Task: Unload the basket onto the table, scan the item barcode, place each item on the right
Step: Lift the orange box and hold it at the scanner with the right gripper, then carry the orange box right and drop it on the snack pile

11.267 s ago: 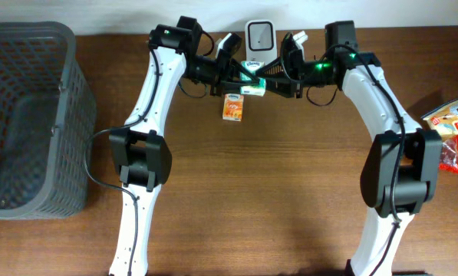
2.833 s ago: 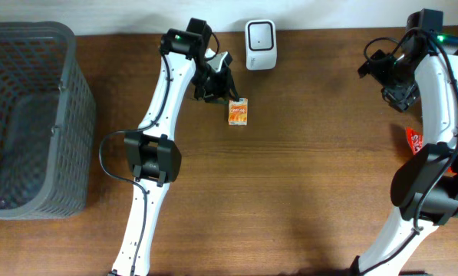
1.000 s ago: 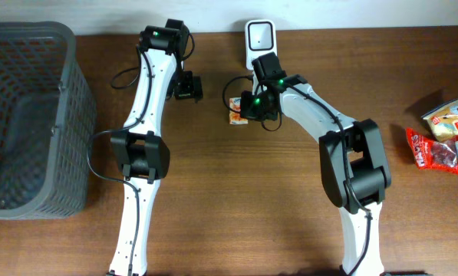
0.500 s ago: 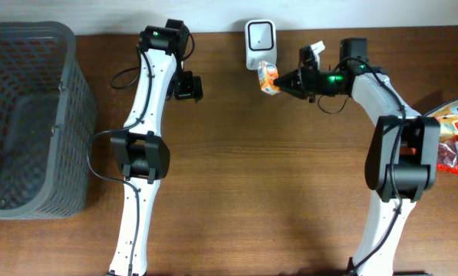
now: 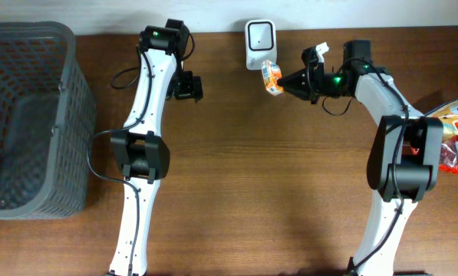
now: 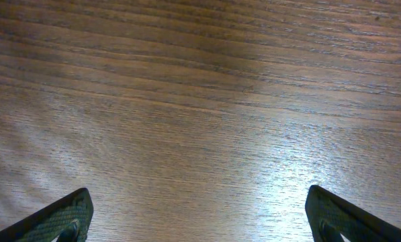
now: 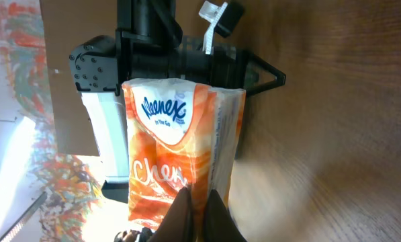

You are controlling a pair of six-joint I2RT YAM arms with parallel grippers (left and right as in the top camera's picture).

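Pinching the orange Kleenex pack (image 5: 270, 76) by one end, your right gripper (image 5: 283, 80) has its fingers pressed together on it in the upper middle of the overhead frame. The pack sits tilted just beside the lower right corner of the white scanner (image 5: 259, 34), which stands at the top edge of the table (image 5: 290, 192). In your right wrist view the pack fills the centre with its logo face toward the camera, and the fingertips (image 7: 187, 214) meet on its bottom edge.

Your left gripper (image 5: 188, 86) hangs in the upper left-centre, well apart from the pack, with its jaws spread wide; its wrist view shows only bare wood between the two fingertips (image 6: 62, 216). You have a grey basket (image 5: 67, 92) at the left edge and a few snack packets (image 5: 449, 138) at the far right edge.
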